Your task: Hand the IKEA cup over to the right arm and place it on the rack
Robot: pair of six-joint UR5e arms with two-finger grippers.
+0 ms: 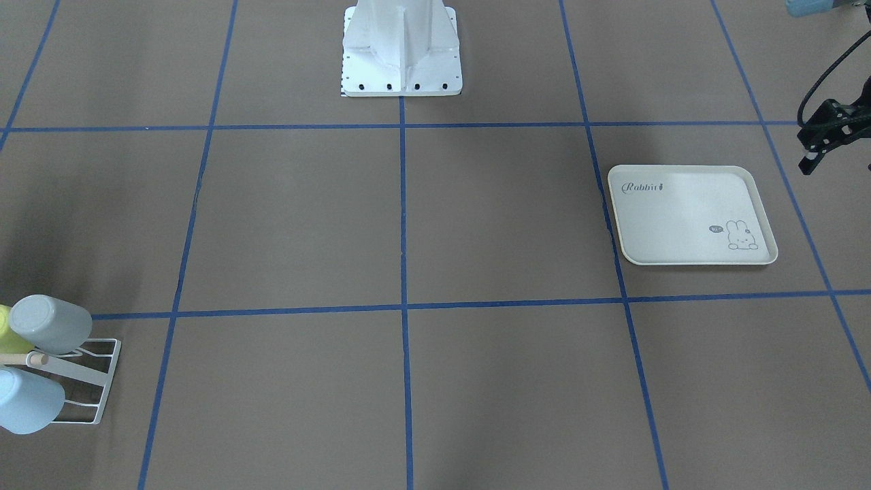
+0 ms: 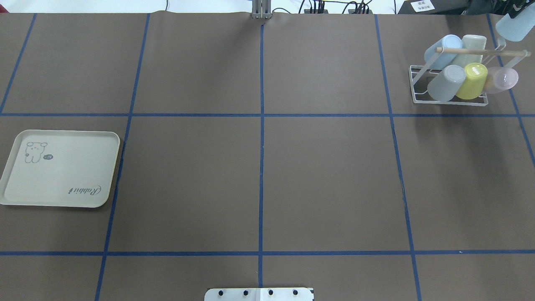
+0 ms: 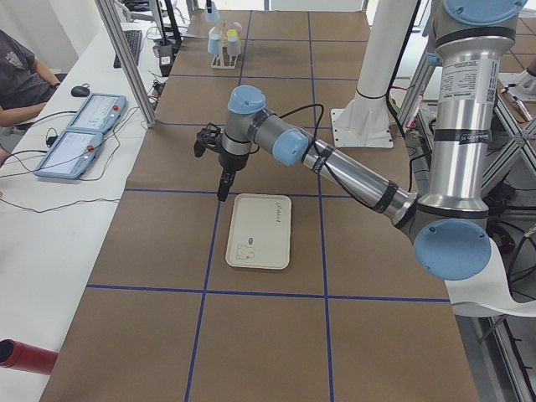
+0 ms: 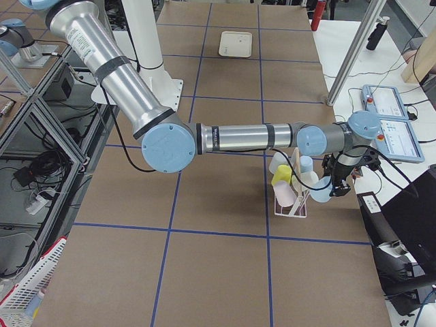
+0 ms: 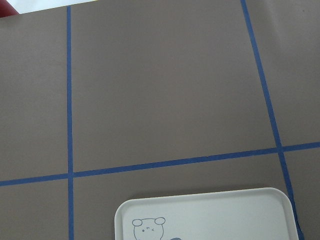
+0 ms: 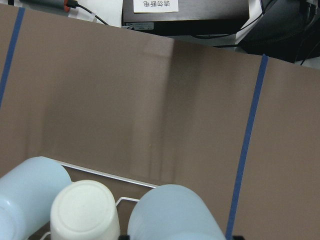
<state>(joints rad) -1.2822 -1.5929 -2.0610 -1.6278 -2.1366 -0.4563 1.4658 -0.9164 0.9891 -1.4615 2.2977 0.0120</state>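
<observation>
Front view: the rack (image 1: pixel 109 378) stands at the frame's left edge, loaded with cups. The Rabbit tray (image 1: pixel 691 214) lies well apart from it. My left claw (image 1: pixel 823 139) is cut off by the frame, so I cannot tell its state.

Overhead: the light-blue cup (image 2: pixel 516 26) hangs in the air just beside the rack.

Right side view: my right claw (image 4: pixel 332 182) is clenched on that cup.

Right wrist: the cup fills the bottom edge.
</observation>
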